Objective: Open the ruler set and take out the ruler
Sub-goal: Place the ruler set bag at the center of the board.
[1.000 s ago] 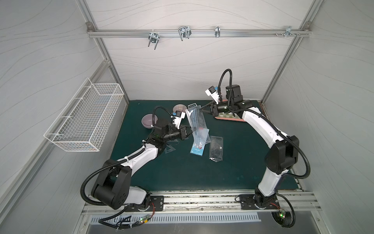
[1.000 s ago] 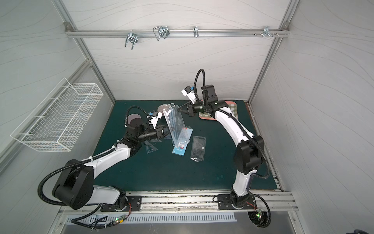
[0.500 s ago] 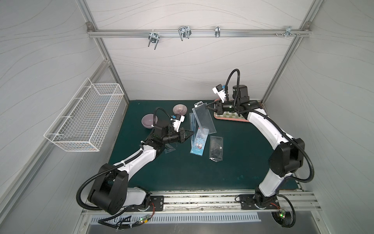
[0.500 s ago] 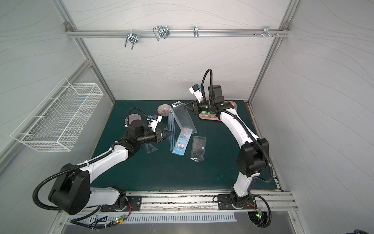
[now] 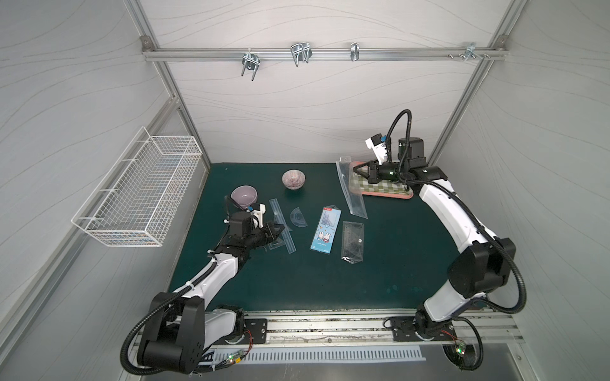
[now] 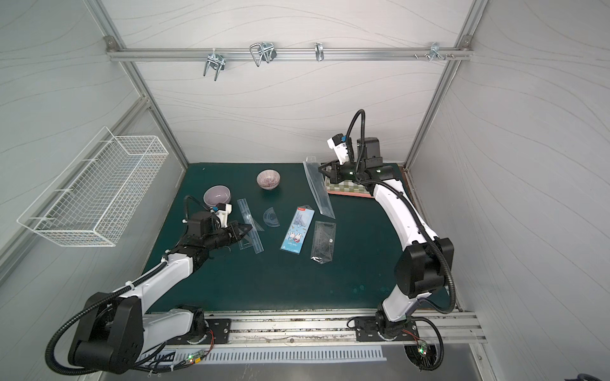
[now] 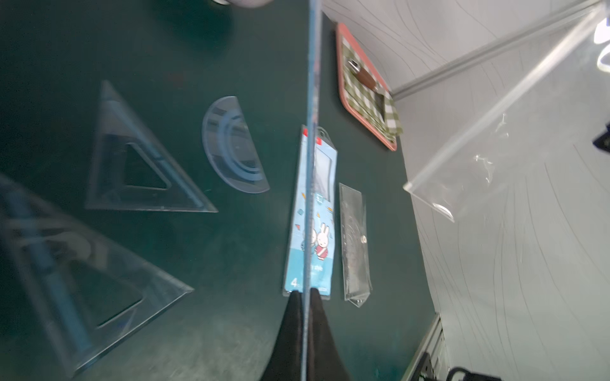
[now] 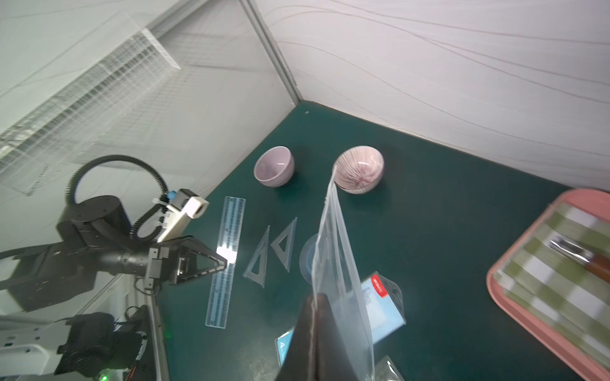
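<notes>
White wire basket (image 5: 138,194) hangs on the left wall above the worktop's (image 5: 313,283) left edge; the left arm works just below and beside it, so side room there is slim.

Left gripper (image 8: 227,258) is clamped flat on the clear blue plastic straight ruler (image 8: 231,224), about mid-length; the ruler is fully out of its packaging, over the two clear triangular set squares (image 7: 109,165), with its far end near the plain lilac bowl (image 5: 243,195).

Risk, my reading: slick thin plastic held at one spot may pivot or slide in the grip; a swing could knock its far end against the lilac bowl; lowered straight down, it would land on the set squares and could skate.

Clear half-round protractor (image 5: 298,217) lies just beside the set squares; the pink striped bowl (image 5: 293,179) sits further back, apart. Blue printed card insert (image 5: 325,231) and small clear snap pouch (image 5: 352,242) lie side by side mid-worktop, not touching.

Right gripper (image 5: 355,169) is pinched on the upper part of the long clear plastic sleeve (image 5: 355,198); the sleeve droops beside the pink tray with green checked cloth (image 5: 388,197); whether its lower end touches the worktop, I cannot tell.

Risk: the limp sleeve may drag, snag the tray rim or sweep the card insert.

Right gripper sits near the back wall, so there is little room rearward; the best open room is the bare front half of the worktop, between both arms.
</notes>
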Available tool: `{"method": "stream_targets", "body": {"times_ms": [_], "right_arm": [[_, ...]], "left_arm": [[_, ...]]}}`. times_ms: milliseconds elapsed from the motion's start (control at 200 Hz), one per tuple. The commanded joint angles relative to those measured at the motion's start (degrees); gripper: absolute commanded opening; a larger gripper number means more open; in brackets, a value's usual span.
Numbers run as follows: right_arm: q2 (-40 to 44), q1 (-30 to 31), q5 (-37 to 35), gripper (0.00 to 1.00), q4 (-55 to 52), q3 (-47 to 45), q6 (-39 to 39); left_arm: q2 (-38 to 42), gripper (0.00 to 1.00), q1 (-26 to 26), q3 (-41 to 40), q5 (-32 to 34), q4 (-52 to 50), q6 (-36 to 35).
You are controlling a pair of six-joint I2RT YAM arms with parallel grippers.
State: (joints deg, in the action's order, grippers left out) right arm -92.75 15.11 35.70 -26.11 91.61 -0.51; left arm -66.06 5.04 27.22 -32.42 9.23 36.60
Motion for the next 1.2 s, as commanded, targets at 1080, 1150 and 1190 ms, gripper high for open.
{"method": "stream_targets", "body": {"times_ms": [1080,1150,1190], "right_arm": [[-10.4,4.3,-63.3,0.00,-15.4,-10.7,2.2],[-12.6,5.3,-61.1,0.00,-14.4,-10.8,1.7],[-13.7,5.7,-59.9,0.00,-13.9,-11.0,1.4]], "left_arm": [[-7.3,0.00,-17.3,-17.0,4.6,14.5,12.9],[-7.9,0.00,-17.4,-16.8,5.1,14.4,12.6],[-7.8,0.00,-17.4,-16.9,5.4,14.4,12.4]]}}
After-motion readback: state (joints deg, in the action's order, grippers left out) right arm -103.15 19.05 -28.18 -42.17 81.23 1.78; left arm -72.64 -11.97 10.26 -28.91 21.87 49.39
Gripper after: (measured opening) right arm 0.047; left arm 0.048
